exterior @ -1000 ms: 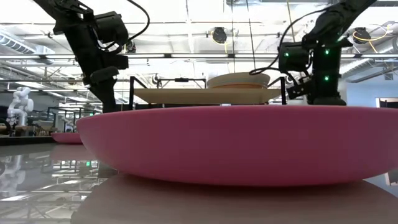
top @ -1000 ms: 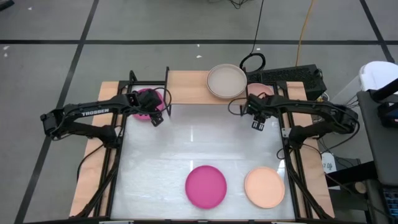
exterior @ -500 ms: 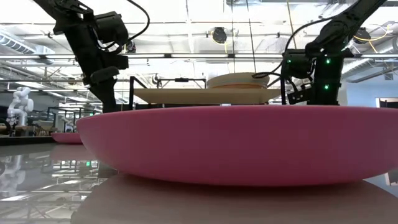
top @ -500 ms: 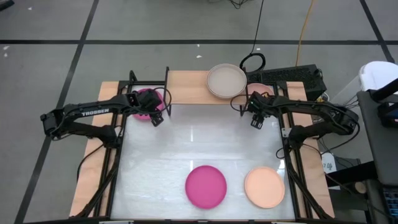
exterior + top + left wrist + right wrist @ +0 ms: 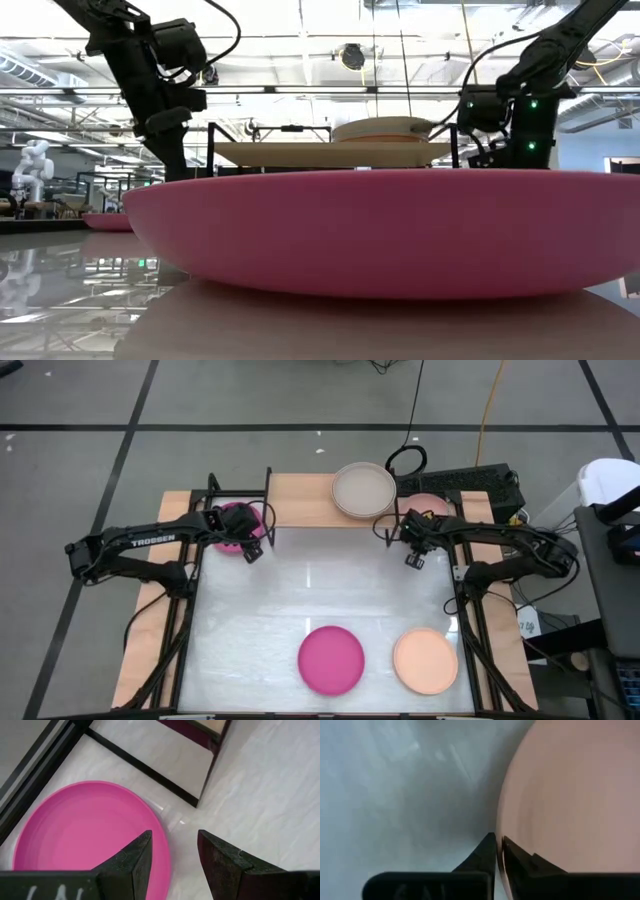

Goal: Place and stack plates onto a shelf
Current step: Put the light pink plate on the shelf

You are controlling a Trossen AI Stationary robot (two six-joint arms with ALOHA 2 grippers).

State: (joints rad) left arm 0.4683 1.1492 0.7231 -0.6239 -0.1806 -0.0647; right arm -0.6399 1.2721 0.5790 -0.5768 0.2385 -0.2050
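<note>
My right gripper [image 5: 413, 559] is down at the near rim of a pale pink plate [image 5: 428, 506] that lies beside the shelf's right end, and it is shut on that rim. My left gripper [image 5: 247, 550] is open at a magenta plate [image 5: 85, 825] by the shelf's left end; one finger stands over the plate's rim and the other over the table. The wooden-topped shelf [image 5: 300, 500] carries a stack of beige plates [image 5: 363, 490]. Near the front edge, a second magenta plate [image 5: 332, 658] and a peach plate [image 5: 425, 660] lie flat. My right gripper has the pale pink plate's rim [image 5: 499, 840] pinched between its two fingers, one finger over the plate's inside and one outside it. The fingers slant steeply down from the table's near side. The plate lies level; whether it is off the table cannot be told.
The shelf's thin black legs [image 5: 205, 775] stand close to my left gripper. The black frame of the table runs along its left side [image 5: 35, 775]. Between the shelf and the two front plates the white table top [image 5: 320, 590] is bare.
My right gripper has sunk toward the table and moved a little toward the pale pink plate, and its fingers have shut on the plate's rim. My left arm and all the plates have kept still.
</note>
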